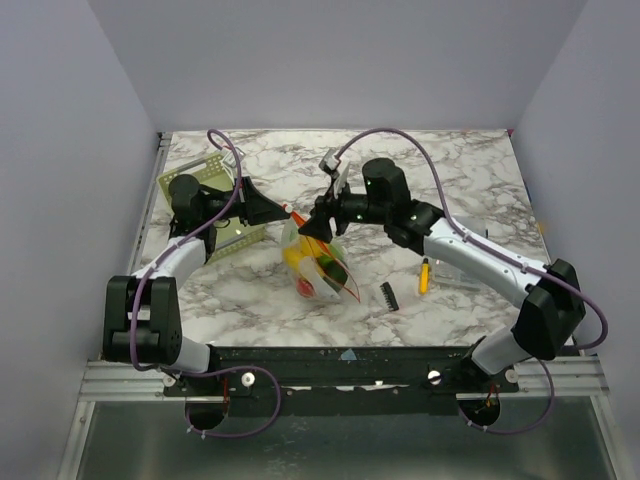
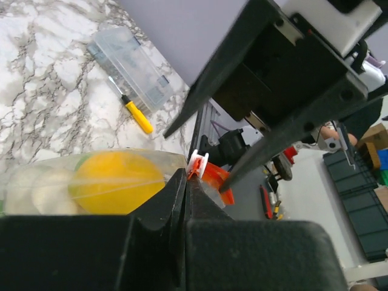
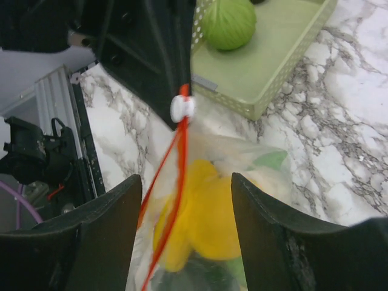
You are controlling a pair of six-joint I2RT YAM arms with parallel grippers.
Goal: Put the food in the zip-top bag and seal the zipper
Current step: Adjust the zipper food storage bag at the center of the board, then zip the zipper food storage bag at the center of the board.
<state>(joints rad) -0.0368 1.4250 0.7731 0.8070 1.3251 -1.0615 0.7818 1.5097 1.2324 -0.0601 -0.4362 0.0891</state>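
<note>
The zip-top bag [image 1: 318, 268] hangs between my grippers at the table's middle, holding yellow [image 2: 115, 182], red and green food. Its red-orange zipper [image 3: 177, 176] runs down from a white slider [image 3: 182, 108]. My left gripper [image 2: 187, 176] is shut on the bag's top corner right beside the slider [image 2: 197, 162] and holds it up; it also shows in the top view [image 1: 283, 212]. My right gripper [image 3: 185, 203] is open, its fingers [image 3: 109, 230] either side of the bag's zipper edge just below the slider, not touching it. One green round food [image 3: 228, 23] lies in the basket.
A light green slotted basket [image 1: 212, 178] stands at the back left, behind my left arm. A yellow-handled screwdriver [image 1: 424, 275] and a clear rigid box [image 1: 470, 262] lie at the right. A small black comb-like piece [image 1: 388, 296] lies near the bag.
</note>
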